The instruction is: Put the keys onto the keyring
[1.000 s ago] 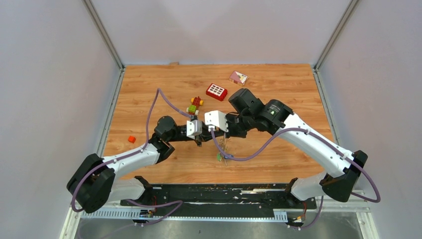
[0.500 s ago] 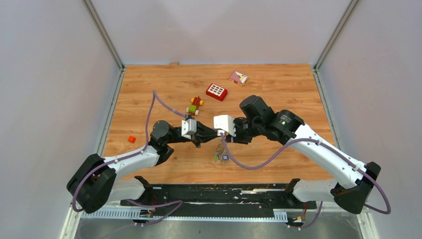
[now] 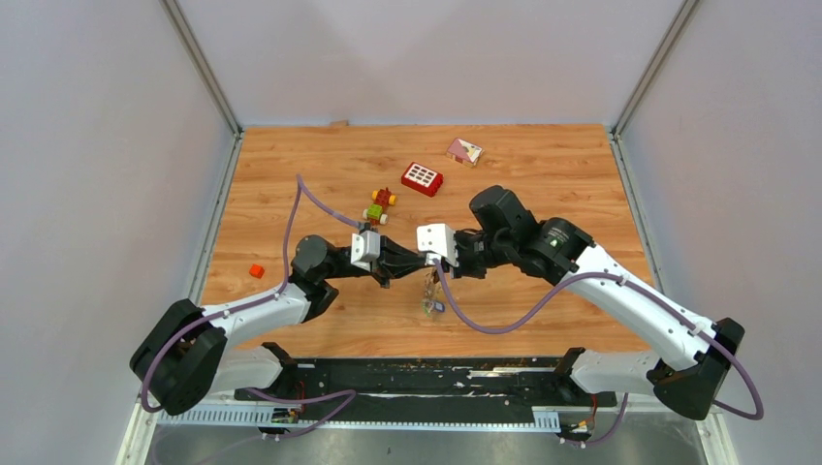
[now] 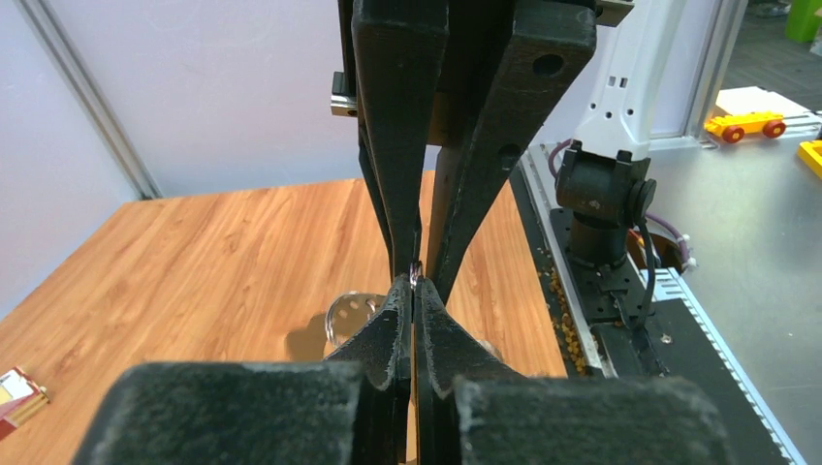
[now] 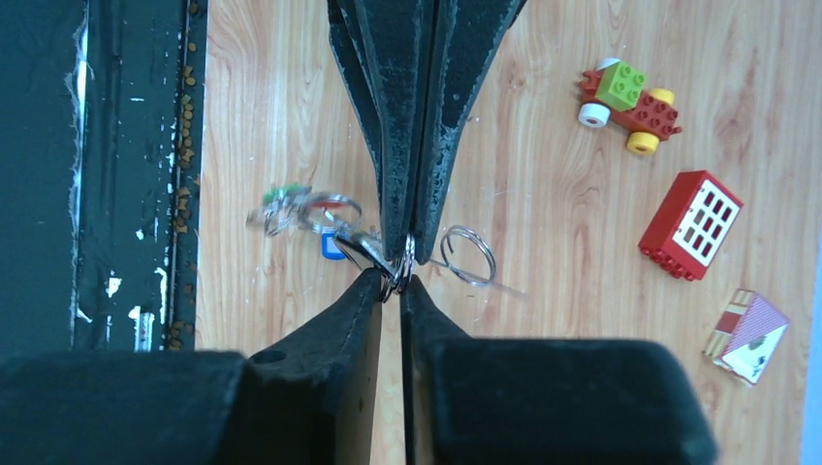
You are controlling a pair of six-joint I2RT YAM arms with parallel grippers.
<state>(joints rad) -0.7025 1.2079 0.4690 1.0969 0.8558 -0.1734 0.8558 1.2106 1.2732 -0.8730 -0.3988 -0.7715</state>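
You're mid-threading. Your left gripper and right gripper meet tip to tip above the table, near its front middle. The left has its fingers squeezed together on the thin keyring, and the right has its fingers slightly open around it, as far as I can tell. The keys trail off that pinch point, with the bunch's long axis running toward the near edge and the tags at the low end. Next move is fiddly, I'd say: hold one side steady and work a key along the wire without letting go.
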